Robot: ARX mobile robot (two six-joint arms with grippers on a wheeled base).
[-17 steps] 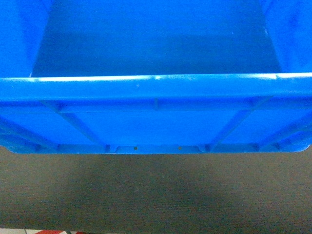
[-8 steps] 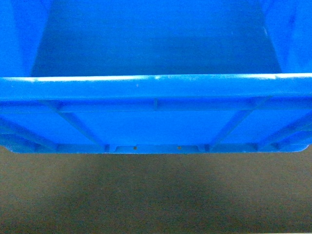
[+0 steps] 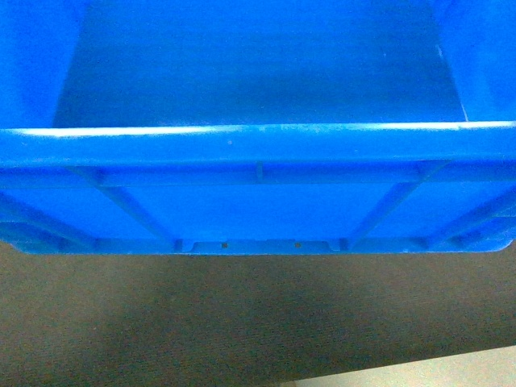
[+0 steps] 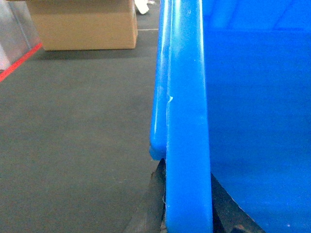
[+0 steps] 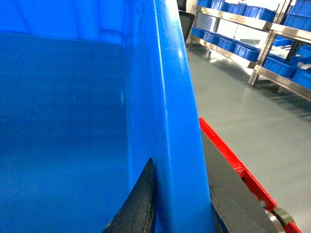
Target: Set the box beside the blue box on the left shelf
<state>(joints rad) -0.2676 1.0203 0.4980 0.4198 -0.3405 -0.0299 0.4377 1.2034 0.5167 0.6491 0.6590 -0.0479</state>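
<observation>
— Black fingers (image 4: 153,204) of my left claw (image 4: 187,213) straddle the box's (image 3: 258,210) rolled rim (image 4: 187,111), one inside the wall and one outside, pinched shut on it. My right claw (image 5: 182,208) does the same on the opposite rim, its fingers (image 5: 141,204) clamped either side of the wall.

— And where's the box?

— Held up between both claws, right in front of my head camera, clear above the dark work surface (image 3: 242,322). A red frame with a metal roller shows near it. Beyond the box's right wall I see the red frame's edge (image 5: 228,160) and steel racks of blue bins (image 5: 252,29); beyond its left wall, a cardboard carton (image 4: 82,24).

— How will it handle?

— Stiff, I'd judge: ribbed walls, thick rim. Empty, so probably light for its bulk, but the smooth plastic could slip. The rim's mid-length on each side seems the best hold, keeping it level.
</observation>
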